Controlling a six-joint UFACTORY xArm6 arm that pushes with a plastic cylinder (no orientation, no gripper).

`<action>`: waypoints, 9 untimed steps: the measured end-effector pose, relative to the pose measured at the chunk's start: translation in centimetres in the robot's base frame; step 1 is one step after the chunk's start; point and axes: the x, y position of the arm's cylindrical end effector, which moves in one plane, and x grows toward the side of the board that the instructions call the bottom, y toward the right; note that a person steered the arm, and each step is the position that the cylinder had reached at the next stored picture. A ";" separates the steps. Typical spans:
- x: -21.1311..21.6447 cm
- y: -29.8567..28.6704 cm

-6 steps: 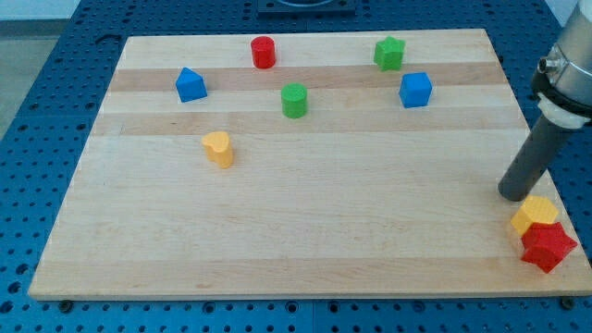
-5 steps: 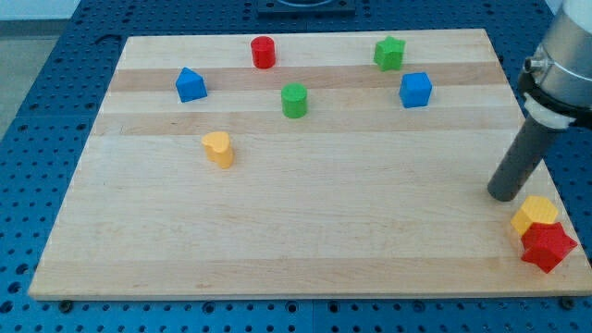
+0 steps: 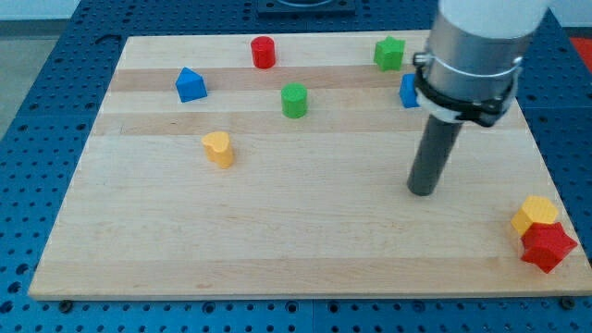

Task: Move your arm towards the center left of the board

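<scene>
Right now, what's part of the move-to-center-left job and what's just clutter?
Job: my tip; board.

Clutter: red cylinder; green cylinder; green star; two blue blocks; yellow heart; yellow hexagon; red star.

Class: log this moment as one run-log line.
tip: right of centre, touching nothing | left target: not reached | nearest: yellow hexagon and blue cube | board: wooden

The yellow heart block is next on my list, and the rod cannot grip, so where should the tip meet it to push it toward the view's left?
Probably its right-hand side face. The yellow heart block stands alone on the board, and my tip is well off to its right with bare wood between, so a straight leftward approach looks unobstructed.
</scene>
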 end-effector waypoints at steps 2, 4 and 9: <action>0.0 -4.7; 0.5 -5.3; 3.6 -16.6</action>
